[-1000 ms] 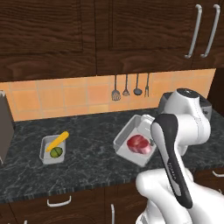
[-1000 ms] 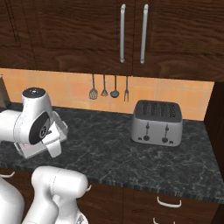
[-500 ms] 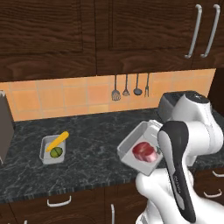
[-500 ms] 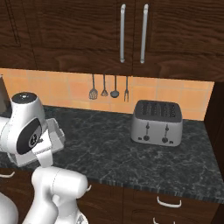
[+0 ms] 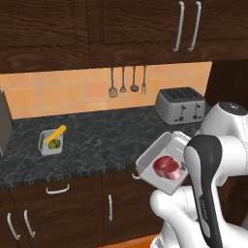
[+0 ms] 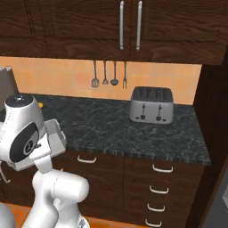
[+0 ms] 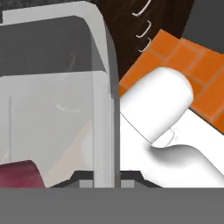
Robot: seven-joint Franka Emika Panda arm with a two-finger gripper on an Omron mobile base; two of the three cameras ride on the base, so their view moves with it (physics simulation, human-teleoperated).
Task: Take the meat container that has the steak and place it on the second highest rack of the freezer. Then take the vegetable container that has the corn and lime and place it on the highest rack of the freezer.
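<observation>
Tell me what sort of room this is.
A home kitchen, rendered rather than real. A toaster stands on a dark stone counter, cooking utensils hang on the tiled wall, and dark wood cabinets run above and below.

Kitchen: dark wood cabinets (image 5: 72,24), granite counter (image 6: 116,129), toaster (image 6: 150,105), hanging utensils (image 5: 127,81).

I'm getting flat, even rendered light — no glare and no hard shadows. The upper cabinets (image 5: 97,29) read dark, the tiled backsplash (image 5: 72,94) warm and bright. Both base views are slightly soft; in the hand view the container wall (image 7: 103,109) sits close — blurred and semi-transparent.
</observation>
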